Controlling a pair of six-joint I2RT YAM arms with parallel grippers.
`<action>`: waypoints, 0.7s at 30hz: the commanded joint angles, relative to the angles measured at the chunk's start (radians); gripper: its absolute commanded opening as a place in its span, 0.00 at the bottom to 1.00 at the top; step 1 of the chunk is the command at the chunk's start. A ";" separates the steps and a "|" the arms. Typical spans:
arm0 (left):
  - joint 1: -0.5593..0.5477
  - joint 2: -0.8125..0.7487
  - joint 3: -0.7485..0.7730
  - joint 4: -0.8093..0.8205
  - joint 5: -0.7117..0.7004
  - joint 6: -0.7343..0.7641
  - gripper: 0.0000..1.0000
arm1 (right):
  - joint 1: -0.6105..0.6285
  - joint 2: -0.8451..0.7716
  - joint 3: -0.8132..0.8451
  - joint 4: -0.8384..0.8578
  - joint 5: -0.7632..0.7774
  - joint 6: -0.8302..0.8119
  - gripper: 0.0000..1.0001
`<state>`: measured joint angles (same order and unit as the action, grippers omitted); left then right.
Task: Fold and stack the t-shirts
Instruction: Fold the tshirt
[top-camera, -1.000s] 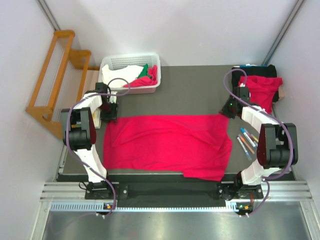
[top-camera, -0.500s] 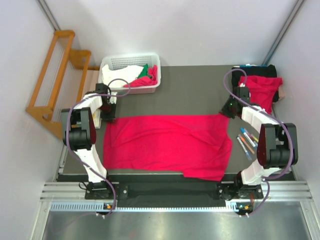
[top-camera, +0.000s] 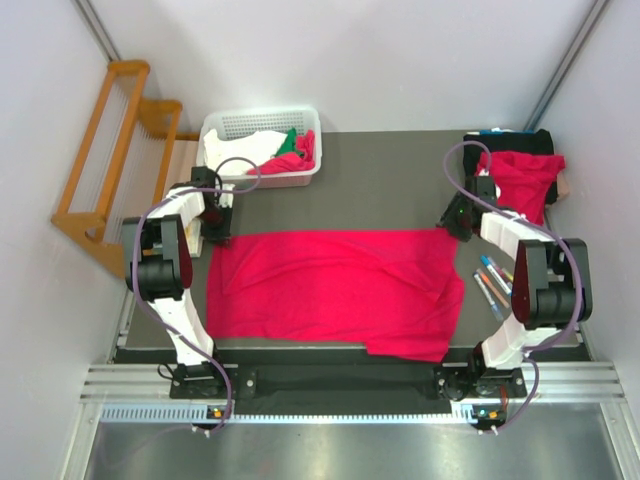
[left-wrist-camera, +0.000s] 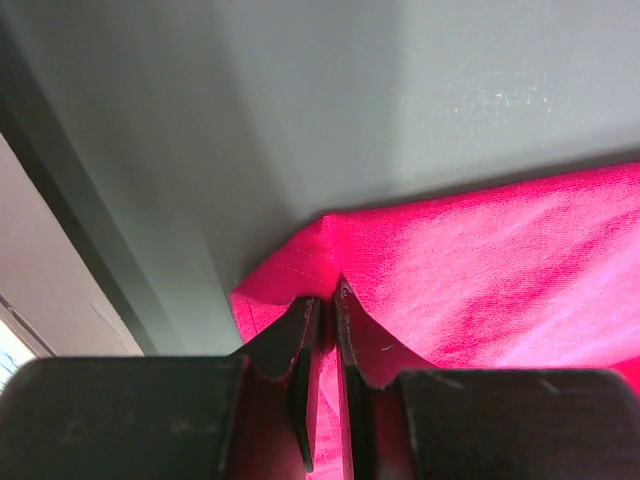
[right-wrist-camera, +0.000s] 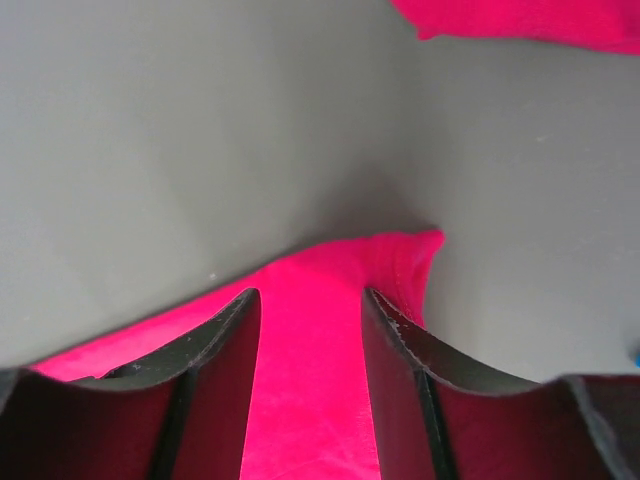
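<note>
Half of the dark bench is covered by a red t-shirt spread flat.
A second t-shirt is bunched at the bench's far right corner, and a white basket of cloths is set at the far left. The far left corner of the spread t-shirt is clamped between the fingers of the left tool. The right tool is held over the far right corner, fingers apart.
</note>
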<state>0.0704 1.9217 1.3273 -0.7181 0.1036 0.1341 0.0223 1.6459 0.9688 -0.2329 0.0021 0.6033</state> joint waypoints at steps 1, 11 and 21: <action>0.002 -0.058 -0.007 0.002 -0.005 0.021 0.14 | -0.013 0.012 0.021 -0.008 0.065 -0.022 0.45; 0.002 -0.058 -0.036 0.020 -0.001 0.030 0.14 | -0.065 -0.037 0.033 -0.045 0.120 -0.042 0.47; 0.002 -0.064 -0.043 0.025 -0.004 0.041 0.13 | -0.073 0.000 0.018 -0.019 0.070 -0.031 0.22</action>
<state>0.0704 1.9007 1.2984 -0.7036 0.1040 0.1596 -0.0433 1.6497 0.9688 -0.2783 0.0849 0.5793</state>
